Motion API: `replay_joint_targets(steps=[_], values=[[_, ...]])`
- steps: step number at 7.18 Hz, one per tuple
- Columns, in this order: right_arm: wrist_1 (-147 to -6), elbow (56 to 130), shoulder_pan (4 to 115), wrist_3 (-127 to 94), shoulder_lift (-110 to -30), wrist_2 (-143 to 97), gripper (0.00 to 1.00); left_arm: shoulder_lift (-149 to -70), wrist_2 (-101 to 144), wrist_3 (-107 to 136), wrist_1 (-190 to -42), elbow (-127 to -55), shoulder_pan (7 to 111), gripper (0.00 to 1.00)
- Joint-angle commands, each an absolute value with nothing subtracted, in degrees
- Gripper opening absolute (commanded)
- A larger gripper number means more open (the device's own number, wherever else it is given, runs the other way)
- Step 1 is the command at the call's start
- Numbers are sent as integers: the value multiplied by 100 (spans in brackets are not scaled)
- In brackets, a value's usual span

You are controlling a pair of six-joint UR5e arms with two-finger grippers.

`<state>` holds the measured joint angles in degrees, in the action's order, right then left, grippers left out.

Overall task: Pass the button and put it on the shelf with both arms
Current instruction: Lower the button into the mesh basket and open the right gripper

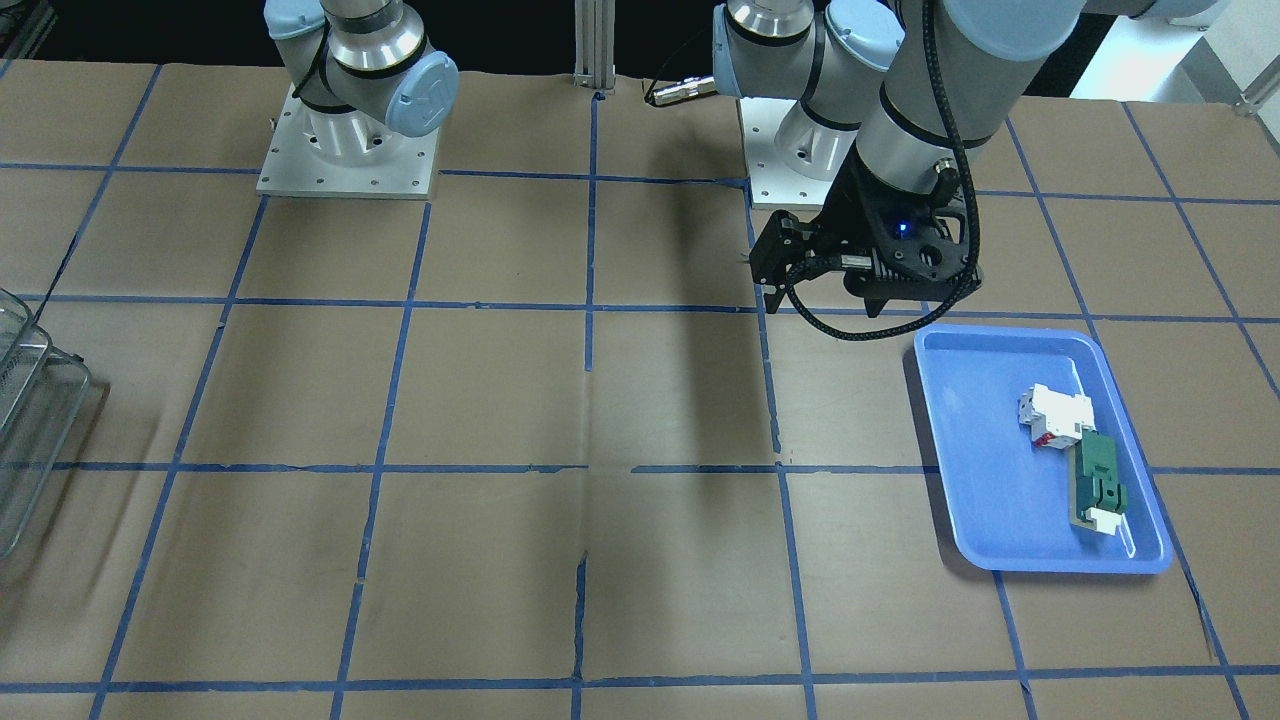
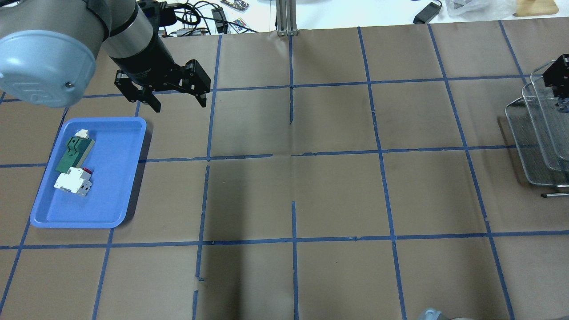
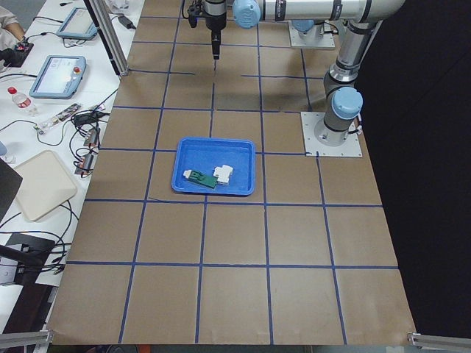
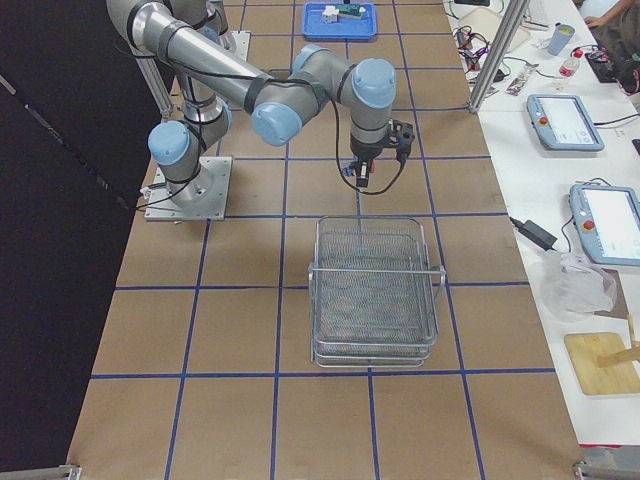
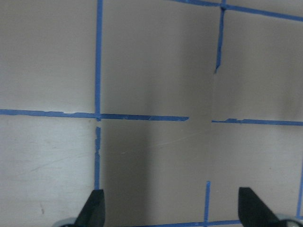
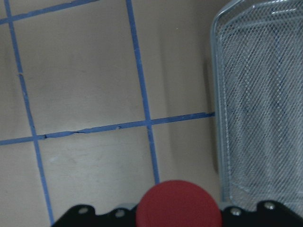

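The button's red round head (image 6: 179, 204) shows at the bottom of the right wrist view, held between the fingers of my right gripper (image 4: 368, 178). That gripper is shut on it and hangs just beside the end of the silver wire-mesh shelf (image 4: 375, 290). The shelf also shows in the overhead view (image 2: 533, 142) and the right wrist view (image 6: 260, 94). My left gripper (image 2: 178, 95) is open and empty above the table, just beyond the blue tray. Its spread fingertips (image 5: 94, 208) show in the left wrist view.
A blue plastic tray (image 2: 111, 178) lies on the robot's left side and holds a white-and-red boxy part (image 2: 73, 183) and a flat green part (image 2: 73, 151). Brown paper with a blue tape grid covers the table (image 2: 293, 186) between tray and shelf.
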<state>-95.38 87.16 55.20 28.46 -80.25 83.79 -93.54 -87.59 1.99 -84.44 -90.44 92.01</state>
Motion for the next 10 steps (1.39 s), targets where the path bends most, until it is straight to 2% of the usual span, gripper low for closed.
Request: replay_joint_targets(steps=[1, 5, 6, 7, 8, 9, 10], values=[[-9571, 8254, 5345, 3792, -7420, 8859, 0, -9238, -8974, -410, -8499, -9044, 9159, 100], [-9817, 8288, 5071, 4254, -7005, 9026, 0, -9193, -8956, -729, -8587, -9062, 9088, 100], [-9965, 8288, 5019, 4245, -6918, 9044, 5, -9176, -8956, -729, -8587, -9062, 9088, 100], [-10019, 8253, 4958, 4245, -6830, 9035, 18, -9176, -8956, -721, -8587, -9062, 9088, 100], [-10028, 8279, 4948, 4210, -6803, 9026, 48, -9176, -8956, -729, -8578, -9053, 9088, 100], [-10028, 8279, 4940, 4184, -6794, 9035, 69, -9176, -8939, -721, -8578, -9035, 9088, 100], [-10020, 8288, 4939, 4175, -6794, 9035, 72, -9184, -8912, -729, -8578, -8983, 9088, 100]])
